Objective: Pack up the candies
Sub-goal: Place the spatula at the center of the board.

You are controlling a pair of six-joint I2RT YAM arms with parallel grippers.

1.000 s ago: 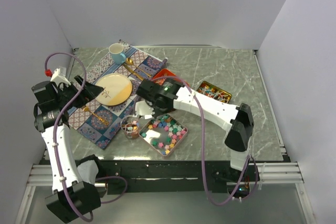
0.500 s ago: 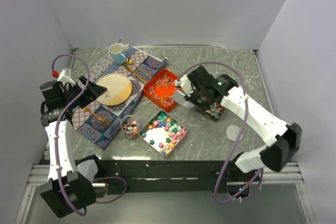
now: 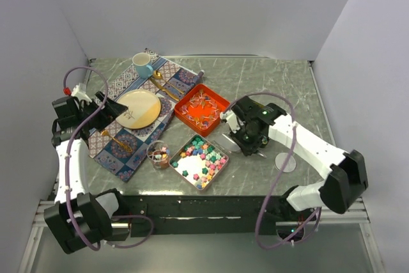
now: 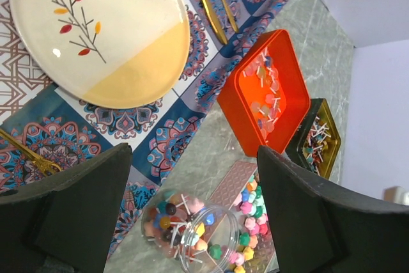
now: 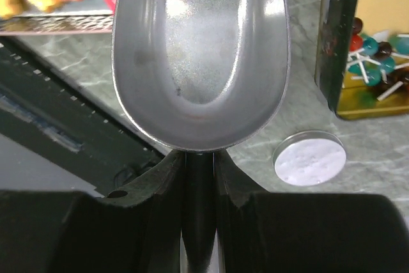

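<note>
Right claw (image 5: 199,165) is clamping its two fingers on the thin handle of a shiny silver metal scoop (image 5: 199,49). It is holding the scoop over the grey marbled desk (image 3: 281,81), between a shallow pink rectangular tin (image 3: 216,174) and a dark rectangular tin with a gold inside (image 5: 332,30). Small pastel star-shaped candies (image 3: 203,158) in pink, green, blue and yellow are lying in the pink tin. Small round lollipops are sitting in a small clear round jar (image 3: 158,155) just beside its left end. A flat round silver lid (image 3: 285,162) is lying on the desk near the right arm. An orange rectangular tin (image 3: 201,108) is holding lollipops with white sticks. The left claw (image 3: 114,109) is hovering with its fingers spread wide apart, gripping nothing. It is hanging near the left edge of a cream-and-yellow round plate (image 3: 137,108) on a patterned blue cloth mat (image 3: 121,151).
</note>
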